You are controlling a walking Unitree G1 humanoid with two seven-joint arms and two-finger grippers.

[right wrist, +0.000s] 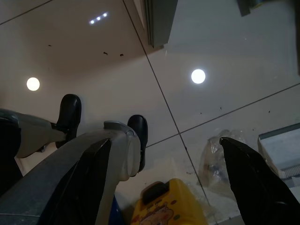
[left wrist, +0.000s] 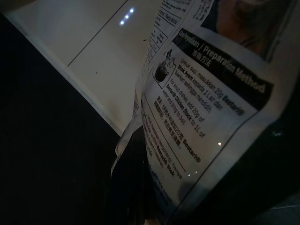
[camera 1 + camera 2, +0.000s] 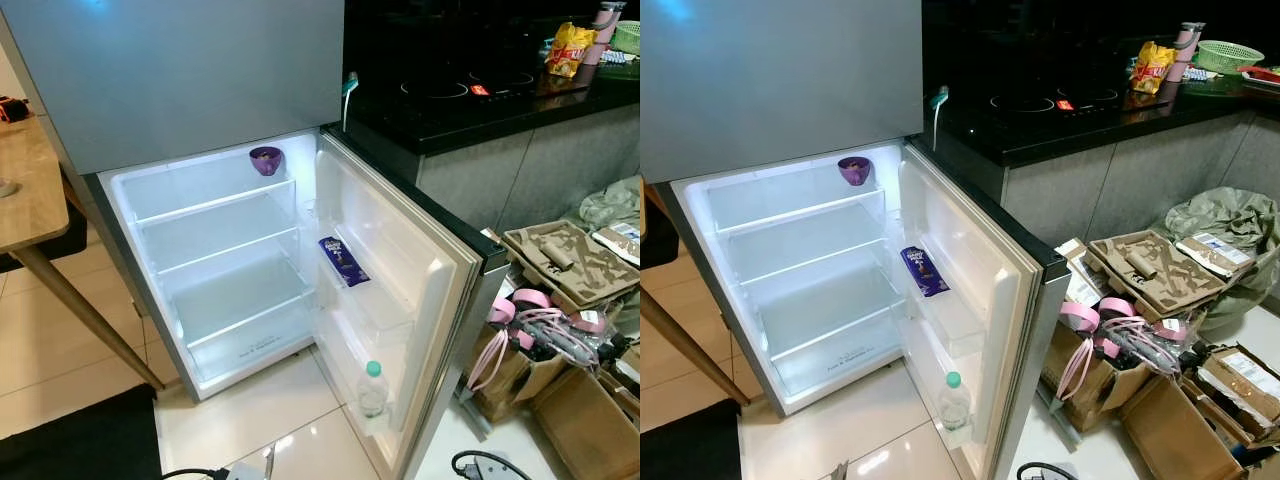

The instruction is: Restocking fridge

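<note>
White, brightly lit shelves are seen in the open fridge, mostly bare, with a purple bowl on the top shelf. A blue packet and a bottle are held in the door. A printed packet is gripped in the left hand. The right hand is spread wide above the tiled floor.

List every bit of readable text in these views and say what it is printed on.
"Preparation Method": white-and-black printed food packet close before the left gripper; the smaller lines under it can be read in part, including "Bestari® Chicken Stock to 1L of".
Purple wrapped chocolate bar in the open fridge door shelf: lettering too small.
Yellow snack bag on the black counter: print unreadable.
Yellow container on the floor: markings unreadable.
</note>
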